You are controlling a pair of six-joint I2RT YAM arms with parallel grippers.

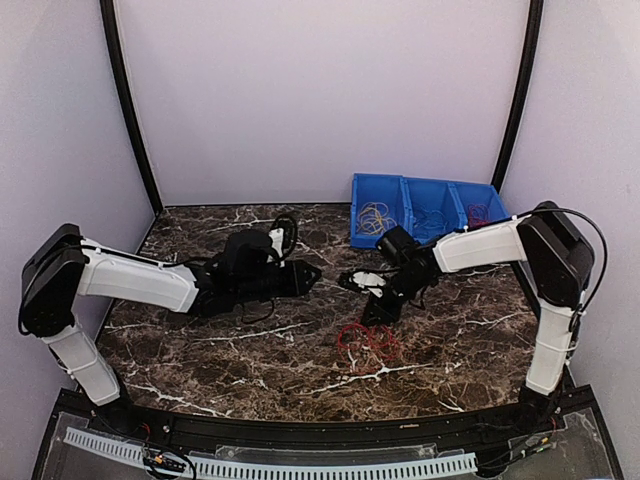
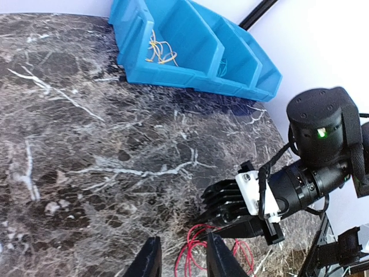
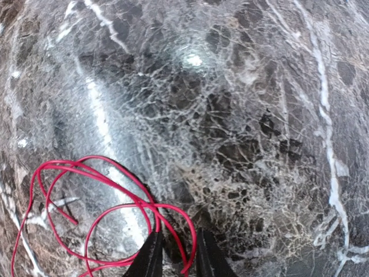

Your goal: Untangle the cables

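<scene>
A red cable [image 1: 370, 343] lies in loose loops on the marble table, front of centre. My right gripper [image 1: 372, 318] points down at its far edge. In the right wrist view the gripper [image 3: 177, 259] is narrowly open, with two strands of the red cable [image 3: 92, 173] running between the fingers. My left gripper [image 1: 312, 277] hovers to the left, open and empty. In the left wrist view the gripper [image 2: 183, 259] faces the red cable [image 2: 196, 248] and the right gripper [image 2: 222, 222]. No blue or yellow cable lies on the table.
Three joined blue bins [image 1: 357, 195] stand at the back right. They hold a yellow cable [image 1: 375, 218], a blue cable [image 1: 432, 218] and a red cable [image 1: 478, 213]. The bins also show in the left wrist view [image 2: 173, 75]. Walls close in the table on three sides.
</scene>
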